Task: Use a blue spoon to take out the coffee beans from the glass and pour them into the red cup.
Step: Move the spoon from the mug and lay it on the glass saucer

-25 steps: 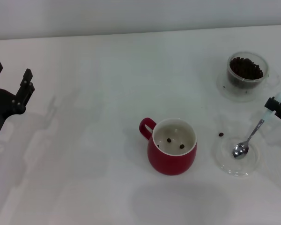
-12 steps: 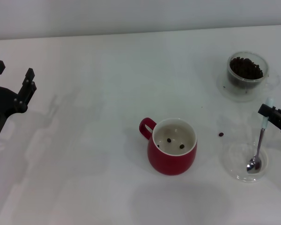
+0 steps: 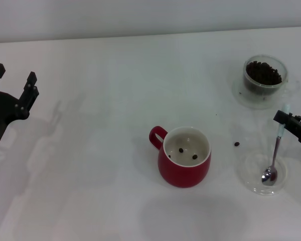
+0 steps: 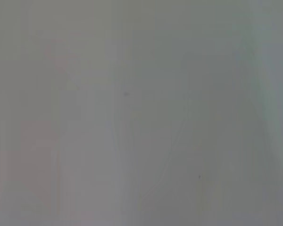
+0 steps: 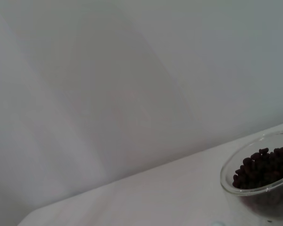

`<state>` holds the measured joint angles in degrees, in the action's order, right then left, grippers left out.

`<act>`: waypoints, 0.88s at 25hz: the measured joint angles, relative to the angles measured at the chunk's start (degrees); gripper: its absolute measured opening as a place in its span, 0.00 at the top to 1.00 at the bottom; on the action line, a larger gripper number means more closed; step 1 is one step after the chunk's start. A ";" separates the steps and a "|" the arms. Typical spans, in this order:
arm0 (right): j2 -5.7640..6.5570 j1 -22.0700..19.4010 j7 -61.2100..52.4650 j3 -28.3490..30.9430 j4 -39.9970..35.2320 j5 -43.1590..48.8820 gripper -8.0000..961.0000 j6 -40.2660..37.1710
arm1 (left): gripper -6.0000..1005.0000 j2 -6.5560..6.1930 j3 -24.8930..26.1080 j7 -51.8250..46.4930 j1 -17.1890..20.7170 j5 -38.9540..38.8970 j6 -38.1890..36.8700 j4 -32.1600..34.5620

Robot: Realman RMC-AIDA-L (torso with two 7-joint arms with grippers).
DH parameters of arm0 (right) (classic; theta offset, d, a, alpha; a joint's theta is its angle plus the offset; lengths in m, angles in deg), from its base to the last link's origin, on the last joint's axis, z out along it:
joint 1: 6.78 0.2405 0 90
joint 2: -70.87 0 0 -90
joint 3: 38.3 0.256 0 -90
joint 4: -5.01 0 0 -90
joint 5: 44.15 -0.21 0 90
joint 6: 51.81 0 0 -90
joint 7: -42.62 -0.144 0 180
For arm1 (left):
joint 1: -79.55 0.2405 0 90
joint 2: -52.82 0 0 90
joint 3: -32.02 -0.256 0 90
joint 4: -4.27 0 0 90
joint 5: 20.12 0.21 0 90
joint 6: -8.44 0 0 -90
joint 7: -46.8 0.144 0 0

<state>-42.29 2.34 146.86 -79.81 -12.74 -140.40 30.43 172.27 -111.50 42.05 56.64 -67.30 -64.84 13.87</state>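
Note:
The red cup [image 3: 184, 165] stands mid-table with a few coffee beans [image 3: 194, 156] on its white inside. At the back right, the glass [image 3: 264, 75] is full of coffee beans [image 3: 263, 73]; the right wrist view shows the same glass [image 5: 262, 188] and its coffee beans [image 5: 264, 167]. My right gripper [image 3: 284, 120] at the right edge is shut on the pale handle of the blue spoon [image 3: 275, 150]. The spoon hangs nearly upright, its bowl resting in a shallow clear dish [image 3: 251, 182]. My left gripper [image 3: 13, 85] is parked open at the far left.
One loose bean [image 3: 237, 144] lies on the white table [image 3: 100, 165] between the red cup and the dish. A flat clear saucer [image 3: 241, 93] sits under the glass. The left wrist view shows only blank surface.
The spoon has swung from slanted to nearly upright, its bowl sliding right and nearer in the dish. My right gripper shifted slightly inward. The left arm stayed put.

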 joint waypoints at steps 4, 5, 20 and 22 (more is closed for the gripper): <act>-0.11 0.40 -0.10 -0.09 0.00 0.57 0.79 -0.19 | 0.32 -0.03 0.00 0.00 -0.26 -0.11 0.35 -0.10; -0.12 0.48 -0.13 -0.09 0.00 0.71 0.79 -0.19 | 0.32 -0.05 0.00 0.00 -0.33 -0.14 0.49 -0.10; -0.47 1.75 -0.15 -0.07 0.00 2.31 0.79 -1.82 | 0.32 -0.15 0.04 0.07 -0.97 -0.80 1.47 -0.12; -0.52 1.98 -0.30 -0.07 0.00 2.58 0.79 -2.29 | 0.32 -0.18 0.06 0.08 -1.02 -0.81 1.48 -0.16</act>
<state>-42.81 4.32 146.56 -79.87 -12.74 -137.83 28.14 172.08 -111.44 42.13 55.62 -68.11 -63.36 13.71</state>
